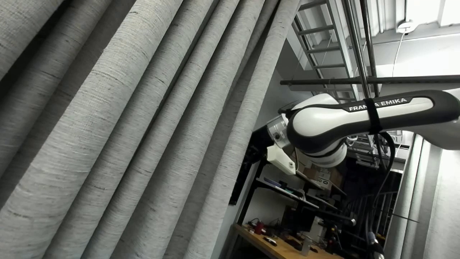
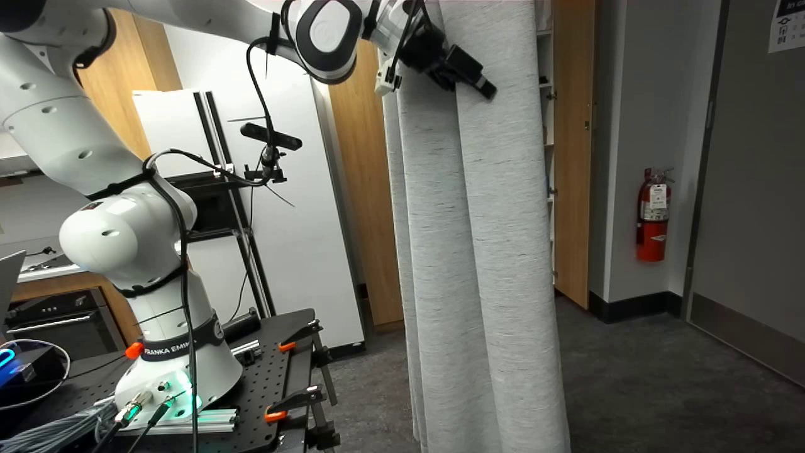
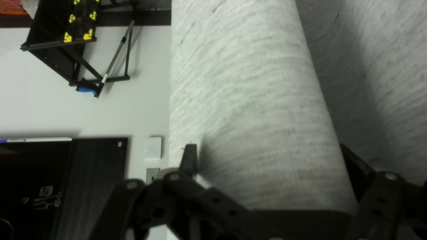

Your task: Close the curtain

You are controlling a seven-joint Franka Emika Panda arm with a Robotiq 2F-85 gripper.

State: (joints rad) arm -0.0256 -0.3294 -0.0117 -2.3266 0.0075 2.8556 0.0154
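Wrist view: wide-spread tool [image 3: 272,156] straddles an ungripped curtain fold [image 3: 253,90], black rack [image 3: 58,56] beyond.

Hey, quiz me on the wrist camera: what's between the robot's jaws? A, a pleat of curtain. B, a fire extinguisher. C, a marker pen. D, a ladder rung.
A, because the wrist view shows a pleat of the light-grey curtain in the gap between the jaws, which stand wide apart.
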